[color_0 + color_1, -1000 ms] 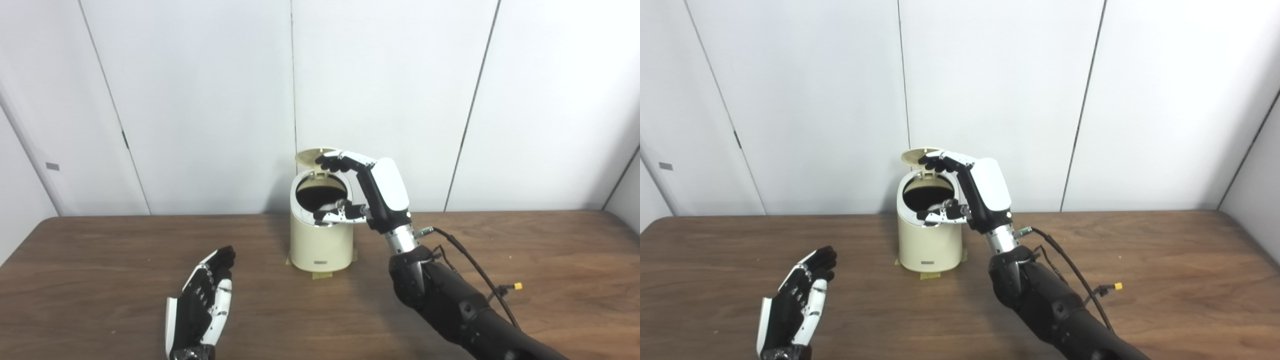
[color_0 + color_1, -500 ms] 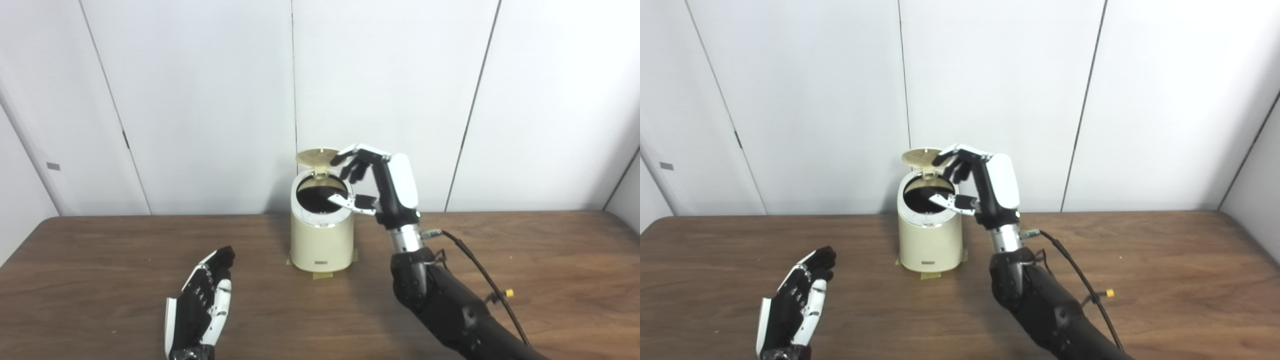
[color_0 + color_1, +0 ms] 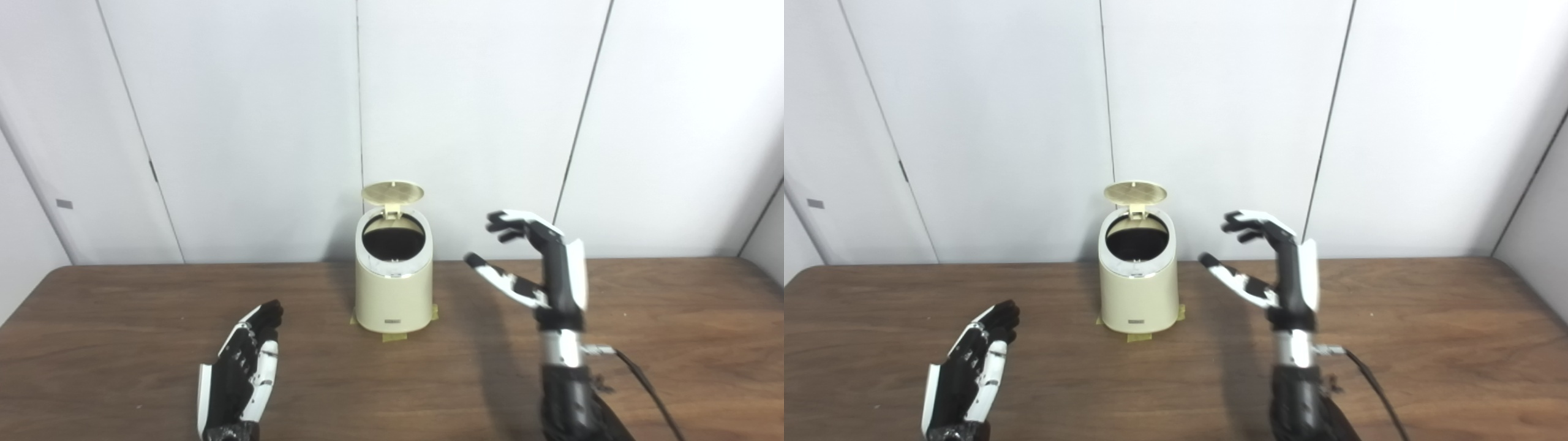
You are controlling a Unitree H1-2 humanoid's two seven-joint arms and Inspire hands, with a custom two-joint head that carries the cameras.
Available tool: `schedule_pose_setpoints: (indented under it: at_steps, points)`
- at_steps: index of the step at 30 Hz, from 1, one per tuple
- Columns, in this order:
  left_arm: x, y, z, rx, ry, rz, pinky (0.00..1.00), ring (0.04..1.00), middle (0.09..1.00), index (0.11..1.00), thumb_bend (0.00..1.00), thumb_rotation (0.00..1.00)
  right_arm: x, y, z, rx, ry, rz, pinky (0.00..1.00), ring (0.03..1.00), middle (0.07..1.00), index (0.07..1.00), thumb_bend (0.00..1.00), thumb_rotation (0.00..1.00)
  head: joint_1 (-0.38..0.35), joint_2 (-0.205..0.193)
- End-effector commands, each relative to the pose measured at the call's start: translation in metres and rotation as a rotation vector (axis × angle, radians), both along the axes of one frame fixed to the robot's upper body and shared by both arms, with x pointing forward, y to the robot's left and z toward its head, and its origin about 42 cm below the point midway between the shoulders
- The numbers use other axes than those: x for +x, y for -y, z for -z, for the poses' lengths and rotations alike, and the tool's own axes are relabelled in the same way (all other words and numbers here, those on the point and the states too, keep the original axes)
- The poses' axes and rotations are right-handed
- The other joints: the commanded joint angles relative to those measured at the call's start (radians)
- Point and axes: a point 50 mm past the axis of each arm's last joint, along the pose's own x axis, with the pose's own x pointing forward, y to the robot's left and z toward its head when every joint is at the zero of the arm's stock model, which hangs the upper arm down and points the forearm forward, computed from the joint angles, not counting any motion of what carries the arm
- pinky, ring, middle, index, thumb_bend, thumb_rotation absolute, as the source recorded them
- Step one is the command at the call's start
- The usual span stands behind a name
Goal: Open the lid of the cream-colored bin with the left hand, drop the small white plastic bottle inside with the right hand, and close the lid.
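The right hand (image 3: 539,263) stands upright in the right-centre of the frame, raised above the table (image 3: 674,318), well apart from the bin (image 3: 393,288) to its left. Its fingers (image 3: 511,223) curl loosely forward and the thumb juts toward the bin; the hand is spread wide and holds nothing. A black cable (image 3: 649,392) trails from its wrist toward the lower right corner.

The left hand (image 3: 242,367) is held in the lower left of the frame, raised above the table, fingers stretched out together and pointing toward the bin, also holding nothing.

The bin sits in the middle of the frame at the far side of the table, fixed down with bits of yellow tape (image 3: 392,335) at its base. Its round lid (image 3: 392,193) is tipped up on its hinge at the back, leaving the dark mouth uncovered. The small white bottle is not visible anywhere on the table or in either hand; judging by this, it is probably already inside the bin, though the dark inside hides it.

So the step in hand appears to be the last one: closing the lid. That calls for a hand to reach over the top of the bin, behind or above the raised lid, and press it forward and down until it seats on the rim.

Count: one bin, one lid, two hands, no bottle in sight.
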Motion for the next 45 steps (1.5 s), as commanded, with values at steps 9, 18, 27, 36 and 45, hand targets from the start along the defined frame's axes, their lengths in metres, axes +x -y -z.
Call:
schedule_pose_setpoints:
  at_steps: [9,18,27,36,45]
  points:
    - [0.005,-0.003,-0.017,0.004,0.074,0.007,0.83,0.824,0.809,0.793,0.22,0.53,-0.037,0.021,0.007,0.136,-0.007,-0.019,0.54,0.627,0.654,0.496,0.48,0.15,-0.006,0.011]
    - [0.002,-0.007,-0.018,0.007,0.074,0.004,0.81,0.813,0.799,0.782,0.22,0.6,-0.061,0.018,0.023,0.171,-0.063,0.003,0.49,0.6,0.63,0.495,0.49,0.15,-0.006,0.022]
    - [-0.002,-0.014,-0.018,0.021,0.076,0.004,0.8,0.812,0.8,0.782,0.23,0.57,-0.073,0.007,0.025,0.157,-0.155,-0.032,0.57,0.683,0.711,0.711,0.27,0.36,0.0,0.037]
    - [0.007,-0.02,-0.042,0.039,0.126,-0.021,0.82,0.805,0.792,0.771,0.25,0.57,-0.073,0.007,0.027,0.178,-0.144,-0.003,0.61,0.696,0.724,0.737,0.26,0.34,0.004,0.039]
    - [0.06,-0.029,-0.161,0.254,0.37,-0.031,0.79,0.8,0.784,0.771,0.3,0.7,-0.073,0.005,0.024,0.166,-0.136,-0.002,0.61,0.694,0.715,0.727,0.26,0.4,0.012,0.041]
